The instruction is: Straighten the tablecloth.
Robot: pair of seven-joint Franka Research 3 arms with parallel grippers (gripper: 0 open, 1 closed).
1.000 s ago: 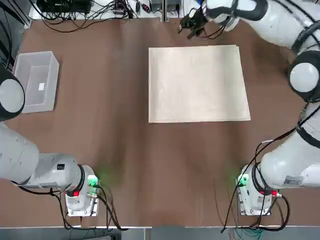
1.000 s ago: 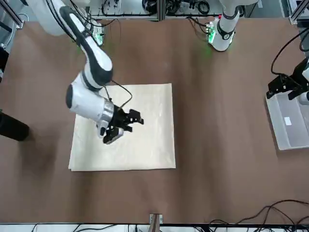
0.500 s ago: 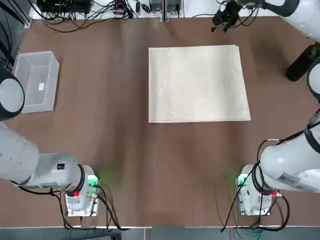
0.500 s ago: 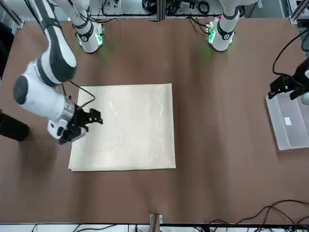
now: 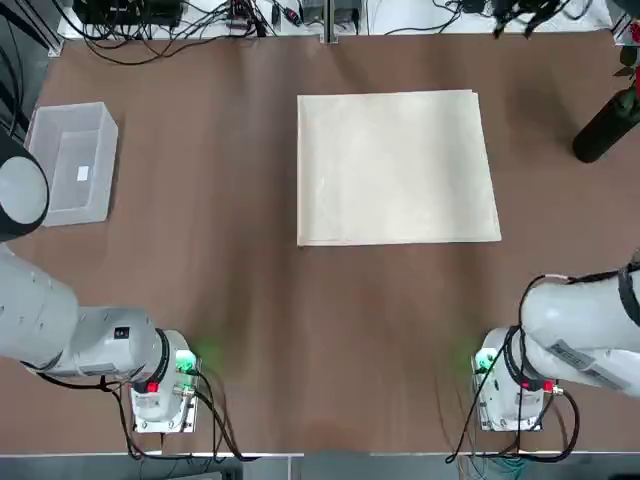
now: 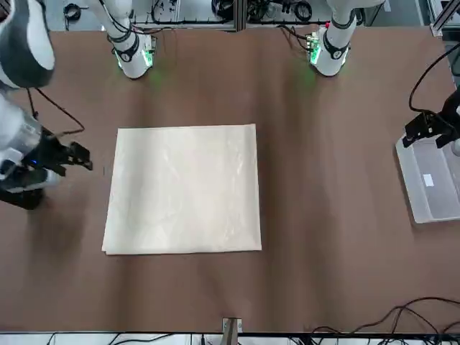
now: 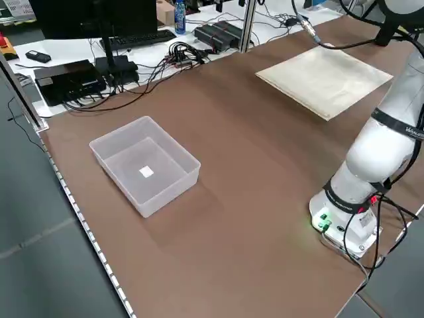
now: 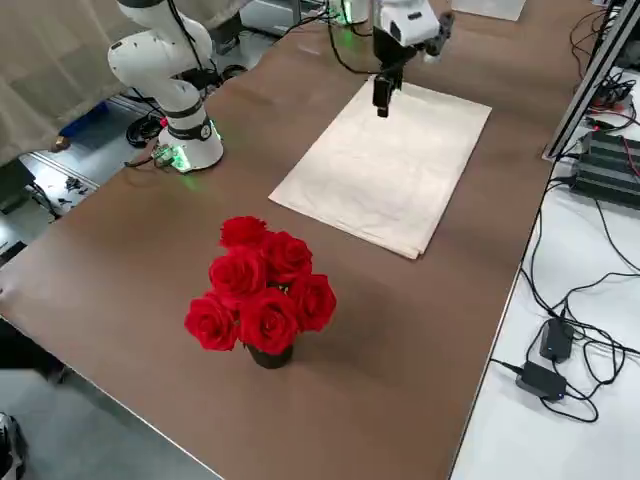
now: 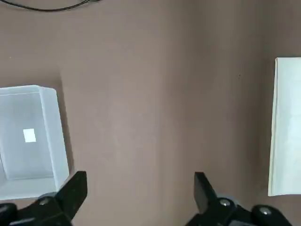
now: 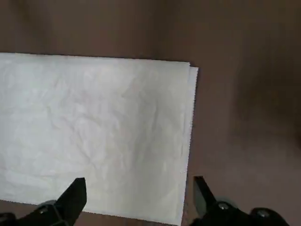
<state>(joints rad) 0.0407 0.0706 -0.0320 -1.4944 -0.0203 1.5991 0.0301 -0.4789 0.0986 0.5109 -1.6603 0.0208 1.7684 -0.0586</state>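
Tablecloth (image 5: 395,167): flat on the brown bench (image 5: 250,300), slightly toward the robot's right of centre and in the far half, lightly wrinkled, four edges straight and nearly square to the bench sides, a second layer peeking out along one edge near a corner in the right wrist view. Bare bench on every side of the cloth, widest toward the arm bases and toward the robot's left. Right tool (image 6: 72,157): fingers spread, nothing between them, raised off the cloth's right edge, clear of the fabric. Vase of red roses (image 8: 262,290): near the bench's right rim, well apart from the cloth. Translucent plastic box (image 5: 72,162): far off at the left rim. Left tool (image 6: 433,128): fingers spread and empty, poised by that box.
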